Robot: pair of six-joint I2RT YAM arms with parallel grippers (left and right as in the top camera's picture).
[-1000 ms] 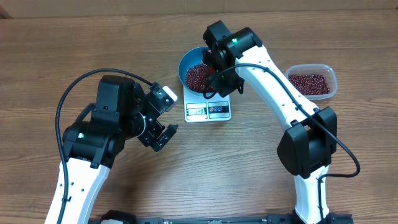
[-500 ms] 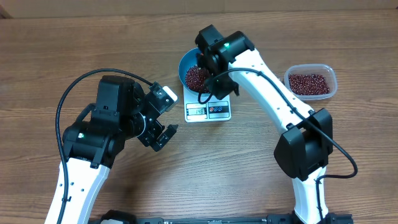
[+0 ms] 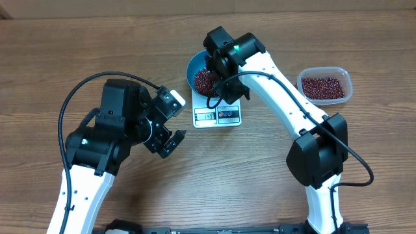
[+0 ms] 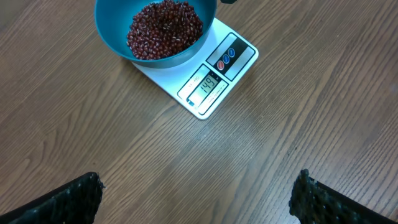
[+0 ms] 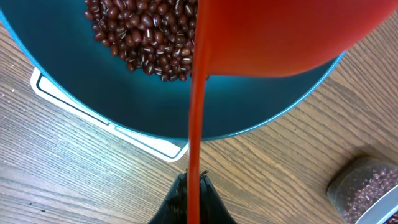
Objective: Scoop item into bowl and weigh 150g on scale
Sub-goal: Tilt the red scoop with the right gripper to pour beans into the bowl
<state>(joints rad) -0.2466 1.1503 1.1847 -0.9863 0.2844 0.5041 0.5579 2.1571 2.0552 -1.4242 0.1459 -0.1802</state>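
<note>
The worktop (image 3: 78, 52) is brown wood with a clear grain, and both arms stand on its near edge.

The right hand (image 5: 193, 200) is clamped on the thin handle of an orange-red scoop (image 5: 280, 31). Its two dark fingers (image 5: 177, 202) press together on the handle from both sides. The cup of the scoop hangs above the scale (image 3: 218, 116), over the blue bowl (image 5: 249, 115). From the wrist camera only the outer side of the cup is seen, so I cannot tell if something is inside it.

The bowl stands on the back part of the scale and is wider than it, so only the front edge with the display and three round marks stays visible. In the bowl lies a heap of small dark red beans (image 4: 165, 28). The display reads 149.

To the right of the scale, well apart from it, a clear plastic tub (image 3: 324, 86) stands on the worktop and holds more of the same beans.

The left hand (image 4: 196, 198) hovers in front and to the left of the scale, near it but not touching. Its fingers (image 4: 68, 200) are wide apart and hold nothing.
</note>
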